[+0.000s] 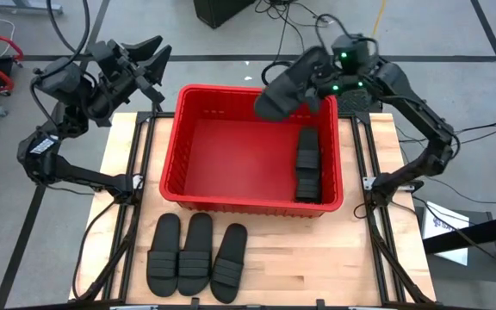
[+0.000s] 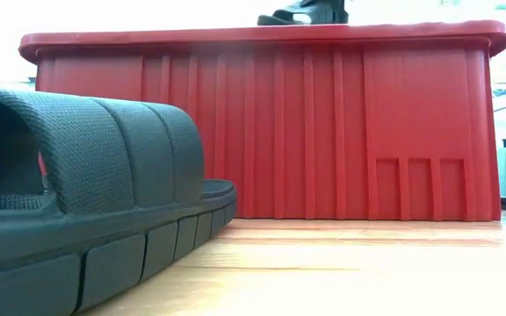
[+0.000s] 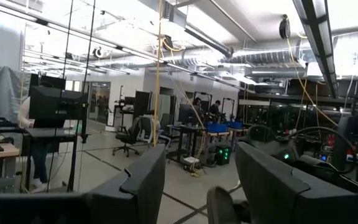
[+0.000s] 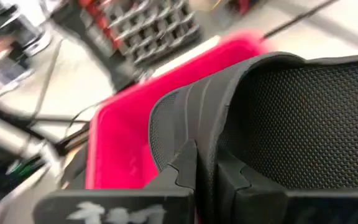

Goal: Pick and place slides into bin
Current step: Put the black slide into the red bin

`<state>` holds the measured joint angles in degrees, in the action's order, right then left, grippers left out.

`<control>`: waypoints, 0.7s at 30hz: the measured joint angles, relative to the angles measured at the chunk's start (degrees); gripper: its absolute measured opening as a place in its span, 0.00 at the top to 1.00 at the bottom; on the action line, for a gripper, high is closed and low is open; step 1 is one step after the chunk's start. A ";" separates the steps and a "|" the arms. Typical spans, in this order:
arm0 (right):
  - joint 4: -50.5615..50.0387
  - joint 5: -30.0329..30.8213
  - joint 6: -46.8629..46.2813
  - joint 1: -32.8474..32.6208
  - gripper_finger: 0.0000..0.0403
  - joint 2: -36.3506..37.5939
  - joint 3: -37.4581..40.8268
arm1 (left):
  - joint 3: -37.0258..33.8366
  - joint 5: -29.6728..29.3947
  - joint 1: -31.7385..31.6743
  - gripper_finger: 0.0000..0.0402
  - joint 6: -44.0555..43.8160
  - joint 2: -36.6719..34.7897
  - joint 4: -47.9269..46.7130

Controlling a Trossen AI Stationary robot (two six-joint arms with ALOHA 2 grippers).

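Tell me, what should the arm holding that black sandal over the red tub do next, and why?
Probably lower it a little and let go. The right gripper is shut on a slide that hangs above the bin, over its far edge, so a drop should land inside beside the slides already stacked there.

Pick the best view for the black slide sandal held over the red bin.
High view: the black ribbed-strap foam slide hangs whole over the red plastic bin. Right wrist shows only its strap and much of its footbed, close up; low view only a sliver above the rim; left wrist only a small part.

2 dark jointed arms (image 1: 76, 172) (green lights on 1).
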<state>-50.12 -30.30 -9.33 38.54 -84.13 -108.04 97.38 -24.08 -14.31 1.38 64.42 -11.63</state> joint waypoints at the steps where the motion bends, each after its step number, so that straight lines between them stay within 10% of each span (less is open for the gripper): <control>1: -1.52 -2.33 0.78 0.31 0.98 -0.74 -0.01 | 0.00 0.00 -0.10 0.50 -0.03 0.08 -0.01; 14: -14.90 -25.62 11.06 1.77 0.98 -12.42 0.02 | 0.00 0.07 -0.13 0.50 -0.23 0.09 -0.08; 21: -27.29 -28.30 21.38 1.73 0.98 -17.48 0.02 | 0.00 0.11 -0.13 0.50 -0.16 -0.04 -0.08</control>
<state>-77.41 -58.60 12.04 40.27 -101.61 -108.03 97.38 -23.97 -14.44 1.22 64.38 -11.70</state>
